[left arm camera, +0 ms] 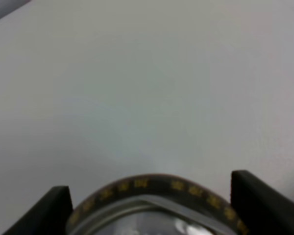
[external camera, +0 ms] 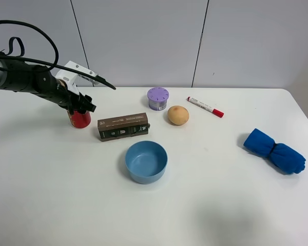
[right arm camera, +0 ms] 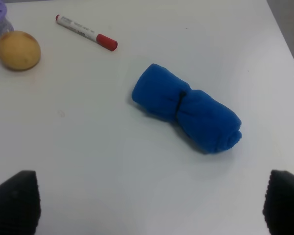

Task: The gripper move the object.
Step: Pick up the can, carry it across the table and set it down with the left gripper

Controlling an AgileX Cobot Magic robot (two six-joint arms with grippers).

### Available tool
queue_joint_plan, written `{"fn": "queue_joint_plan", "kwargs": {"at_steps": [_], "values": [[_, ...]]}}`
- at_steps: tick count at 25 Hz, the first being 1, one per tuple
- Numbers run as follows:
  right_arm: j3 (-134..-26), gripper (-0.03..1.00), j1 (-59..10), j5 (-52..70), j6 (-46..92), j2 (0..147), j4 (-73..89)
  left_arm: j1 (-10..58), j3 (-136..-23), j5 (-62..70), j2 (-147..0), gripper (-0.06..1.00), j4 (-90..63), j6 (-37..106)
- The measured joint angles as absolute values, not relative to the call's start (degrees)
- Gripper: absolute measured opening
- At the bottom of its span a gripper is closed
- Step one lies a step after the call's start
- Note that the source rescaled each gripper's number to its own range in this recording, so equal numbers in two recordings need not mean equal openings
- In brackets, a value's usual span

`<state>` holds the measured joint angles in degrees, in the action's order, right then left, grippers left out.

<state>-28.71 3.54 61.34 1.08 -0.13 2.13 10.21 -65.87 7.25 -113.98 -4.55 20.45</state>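
One risk stands out: the left pincer (external camera: 81,106) has the can (external camera: 81,120) only by its top, near the rim, so a quick swing or a tilt of the wrist could let the smooth body pivot or slide out and tip onto the counter (external camera: 51,195). A second risk is the brown box (external camera: 122,126), which lies just beside the can on the side toward the counter's middle. A low sideways carry that way would probably clip it, and the blue bowl (external camera: 146,161) sits beyond it toward the front edge. The can is toward the back left corner of the counter, well apart from the right edge. Whether its base rests on the surface or hangs just above it, I cannot tell. In the left wrist view the two black fingers (left arm camera: 54,210) flank the can's dark, gold-printed rim with no gap showing on either side, so the left pincer looks clamped on the can, opened only to the can's width. The right pincer (right arm camera: 149,203) is spread wide, holding and touching nothing. It hangs over bare counter near the blue cloth (right arm camera: 186,107), toward the right edge.
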Motion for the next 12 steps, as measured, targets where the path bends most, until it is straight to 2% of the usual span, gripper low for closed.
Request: {"fn": "queue_joint_plan", "kwargs": {"at_steps": [2, 3, 4, 5, 7, 9, 12], "values": [[-28.7, 1.0, 3.5, 61.3, 1.1, -0.1, 2.1, 10.2, -65.9, 6.9, -114.0, 0.03, -4.4, 20.4], [-28.7, 1.0, 3.5, 61.3, 1.1, -0.1, 2.1, 10.2, -65.9, 6.5, -114.1, 0.15, -4.1, 20.1], [-28.7, 1.0, 3.5, 61.3, 1.1, -0.1, 2.1, 10.2, -65.9, 5.8, -114.2, 0.44, -3.7, 19.7], [-28.7, 1.0, 3.5, 61.3, 1.1, -0.1, 2.1, 10.2, -65.9, 5.1, -114.4, 0.68, -3.5, 19.1], [-28.7, 1.0, 3.5, 61.3, 1.1, -0.1, 2.1, 10.2, -65.9, 4.7, -114.4, 0.88, -3.4, 17.5], [-28.7, 1.0, 3.5, 61.3, 1.1, -0.1, 2.1, 10.2, -65.9, 4.7, -114.4, 0.95, -3.2, 15.5], [-28.7, 1.0, 3.5, 61.3, 1.1, -0.1, 2.1, 10.4, -65.9, 6.1, -112.9, 0.98, -3.2, 13.4]]}}
